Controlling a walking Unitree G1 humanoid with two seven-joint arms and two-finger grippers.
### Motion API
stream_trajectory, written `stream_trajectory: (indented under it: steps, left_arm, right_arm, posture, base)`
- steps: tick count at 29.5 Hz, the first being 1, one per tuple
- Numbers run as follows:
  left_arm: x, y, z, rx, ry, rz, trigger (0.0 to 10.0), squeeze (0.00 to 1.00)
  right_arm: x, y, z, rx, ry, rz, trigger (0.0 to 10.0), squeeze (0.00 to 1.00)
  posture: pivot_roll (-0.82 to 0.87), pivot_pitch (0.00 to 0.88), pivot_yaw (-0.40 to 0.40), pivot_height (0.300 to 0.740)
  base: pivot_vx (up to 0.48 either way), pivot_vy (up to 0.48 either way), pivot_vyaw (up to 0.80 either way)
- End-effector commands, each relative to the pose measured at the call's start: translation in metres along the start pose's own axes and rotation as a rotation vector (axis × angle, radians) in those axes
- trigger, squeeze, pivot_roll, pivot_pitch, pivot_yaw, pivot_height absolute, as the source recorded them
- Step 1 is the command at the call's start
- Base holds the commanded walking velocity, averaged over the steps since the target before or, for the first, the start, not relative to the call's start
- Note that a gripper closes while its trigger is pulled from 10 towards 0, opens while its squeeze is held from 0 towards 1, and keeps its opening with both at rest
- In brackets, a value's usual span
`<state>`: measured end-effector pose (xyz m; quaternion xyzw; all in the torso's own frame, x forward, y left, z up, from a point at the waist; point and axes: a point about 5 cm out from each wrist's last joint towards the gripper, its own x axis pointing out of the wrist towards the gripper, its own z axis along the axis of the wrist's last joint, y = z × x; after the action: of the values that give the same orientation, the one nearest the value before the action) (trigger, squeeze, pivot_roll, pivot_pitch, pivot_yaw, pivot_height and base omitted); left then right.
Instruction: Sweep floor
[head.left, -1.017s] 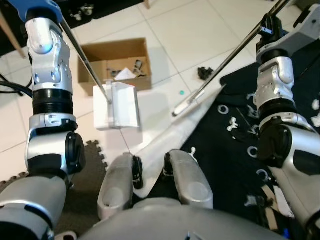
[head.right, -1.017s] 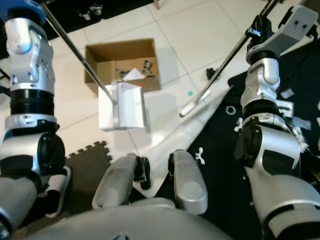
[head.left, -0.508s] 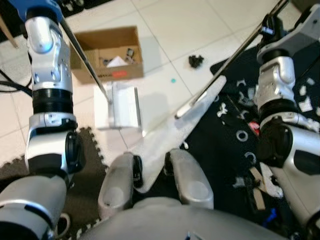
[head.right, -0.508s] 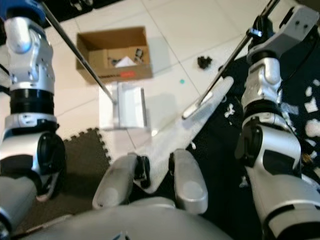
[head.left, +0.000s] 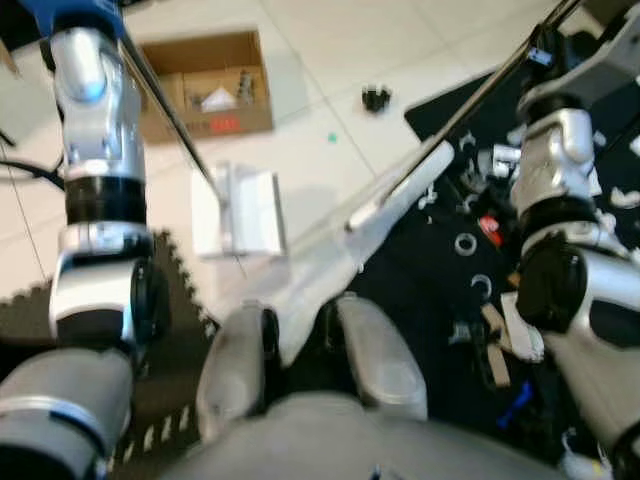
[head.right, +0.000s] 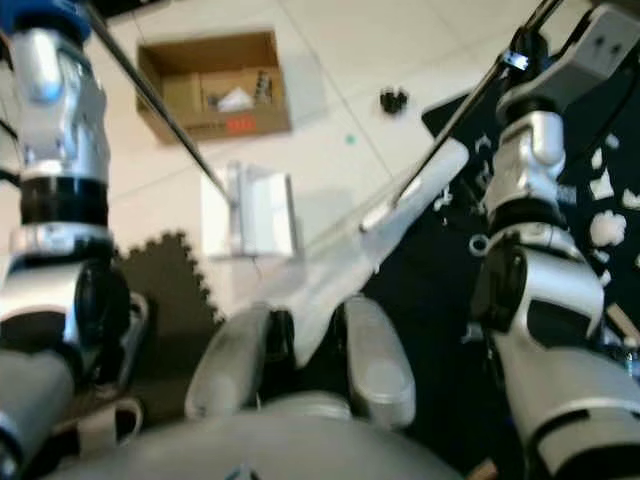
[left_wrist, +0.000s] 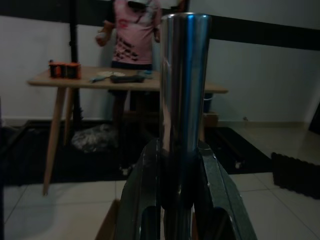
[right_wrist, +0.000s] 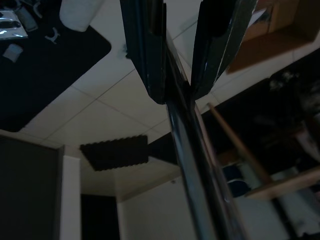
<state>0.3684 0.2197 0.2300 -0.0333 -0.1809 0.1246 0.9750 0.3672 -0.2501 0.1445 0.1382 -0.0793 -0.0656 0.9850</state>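
Left eye view: the white plastic dustpan (head.left: 238, 212) sits on the pale tiled floor (head.left: 330, 60), its thin metal handle (head.left: 165, 110) going up along the left arm. The white broom head (head.left: 395, 190) lies at the edge of the black mat (head.left: 470, 270), which is dotted with small white bits. An open brown cardboard box (head.left: 200, 85) stands behind the dustpan.

Left wrist view: the left gripper (left_wrist: 180, 200) has its fingers clamped on the shiny metal pole (left_wrist: 182, 90). A person stands behind a wooden counter (left_wrist: 125, 82).

Right wrist view: the right gripper (right_wrist: 177, 87) has its fingers clamped on the dark broom pole (right_wrist: 192, 165).

Small blurred debris (head.left: 376, 97), box contents (head.left: 222, 95) indistinct
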Motion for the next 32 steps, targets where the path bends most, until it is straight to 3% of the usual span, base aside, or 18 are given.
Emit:
stream_trajectory:
  steps: [1,32]
  left_arm:
    - [0.0023,-0.0025,0.0097,-0.006,-0.050,-0.005,10.0,0.00]
    - [0.0017,-0.0021,0.0090,-0.006,-0.049,-0.002,10.0,0.00]
  right_arm:
    - [0.0028,0.0011,0.0066,0.000,-0.029,0.006,10.0,0.00]
    - [0.0025,0.0003,0.0063,-0.003,-0.025,0.005,10.0,0.00]
  posture:
    - [-0.04,0.055,-0.008,0.740]
    - [-0.05,0.061,-0.010,0.740]
  base:
    - [-0.240,0.000,0.00]
    - [0.000,0.000,0.00]
